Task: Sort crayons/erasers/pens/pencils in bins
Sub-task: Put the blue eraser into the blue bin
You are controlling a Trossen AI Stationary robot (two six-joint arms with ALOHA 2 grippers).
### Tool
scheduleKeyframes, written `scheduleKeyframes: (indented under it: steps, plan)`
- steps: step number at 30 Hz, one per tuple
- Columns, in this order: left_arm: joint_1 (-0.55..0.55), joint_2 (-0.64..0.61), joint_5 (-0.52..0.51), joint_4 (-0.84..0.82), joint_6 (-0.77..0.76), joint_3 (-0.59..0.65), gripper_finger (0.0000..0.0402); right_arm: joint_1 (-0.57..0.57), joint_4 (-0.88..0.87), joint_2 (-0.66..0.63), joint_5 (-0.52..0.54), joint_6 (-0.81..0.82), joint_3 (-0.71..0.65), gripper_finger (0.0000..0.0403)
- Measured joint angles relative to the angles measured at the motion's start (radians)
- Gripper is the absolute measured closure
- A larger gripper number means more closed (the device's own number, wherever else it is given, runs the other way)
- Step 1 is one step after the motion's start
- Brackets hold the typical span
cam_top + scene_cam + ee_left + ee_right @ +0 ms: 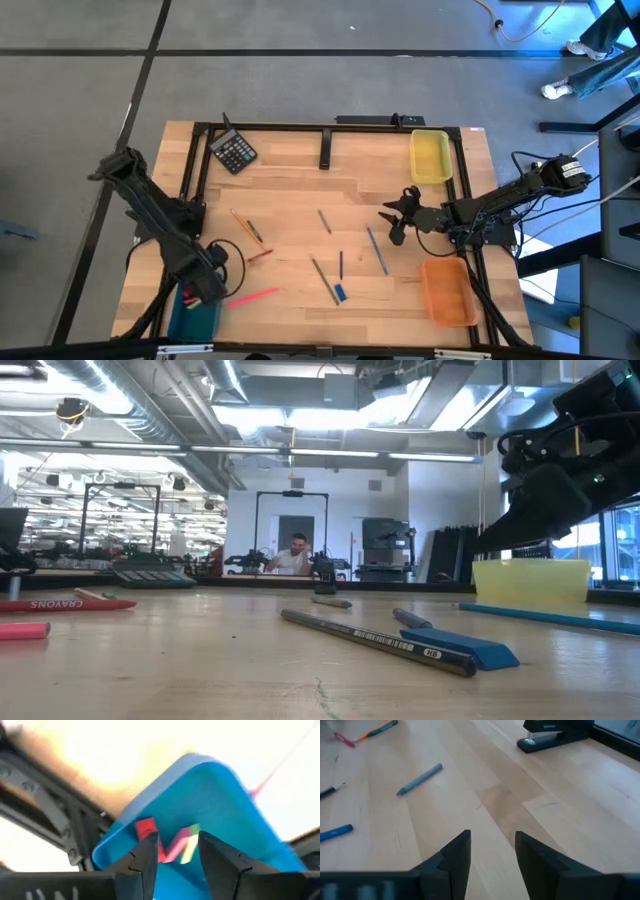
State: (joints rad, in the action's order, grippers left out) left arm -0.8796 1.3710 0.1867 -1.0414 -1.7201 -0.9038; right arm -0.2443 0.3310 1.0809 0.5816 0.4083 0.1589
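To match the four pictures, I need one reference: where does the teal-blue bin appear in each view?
High view: teal-blue bin at the bottom left table corner, partly under the left pincer.
Low view: not in it.
Left wrist view: bin fills the middle, beyond the open fingers.
Right wrist view: not in it.
Shared landmark: the pink crayon beside the bin.

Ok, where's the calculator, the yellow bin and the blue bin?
calculator (235, 152), high view, middle of its keypad.
yellow bin (430, 158), high view, its bare floor.
blue bin (220, 795), left wrist view, its bare floor past the left arm's fingers.
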Motion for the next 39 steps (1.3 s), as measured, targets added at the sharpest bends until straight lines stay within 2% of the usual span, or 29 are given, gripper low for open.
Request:
scheduleKeyframes:
  steps: [5,8,12,15,17,21,25,32,39]
  plan:
    - [0.000,-0.066,-0.165,-0.021,-0.041,-0.063,0.0271,0.000,0.012,0.000,0.000,-0.002,0.000,0.0246]
    - [0.002,-0.074,-0.351,0.004,-0.027,-0.121,0.0271,0.000,0.012,0.000,0.000,0.002,0.000,0.0246]
    - [0.007,-0.074,-0.611,0.162,0.146,-0.154,0.0271,0.000,0.011,0.000,0.000,0.006,0.000,0.0246]
    - [0.040,-0.064,-0.684,0.267,0.278,-0.155,0.0271,0.000,0.011,0.000,0.000,0.006,0.000,0.0246]
    - [0.078,-0.046,-0.671,0.291,0.334,-0.155,0.0271,0.000,0.013,0.000,0.000,0.005,0.000,0.0246]
    - [0.185,0.013,-0.578,0.342,0.468,-0.154,0.0271,0.000,0.018,0.000,0.001,0.012,0.000,0.0246]
    - [0.308,0.097,-0.490,0.499,0.730,-0.154,0.0271,0.000,0.017,0.000,0.001,0.008,0.000,0.0246]
    - [0.501,0.295,-0.253,0.855,1.230,-0.154,0.0271,0.000,0.018,0.000,0.018,0.005,0.000,0.0246]
    - [0.617,0.459,-0.176,1.095,1.625,-0.154,0.0271,0.000,0.018,0.000,0.020,0.005,0.000,0.0246]
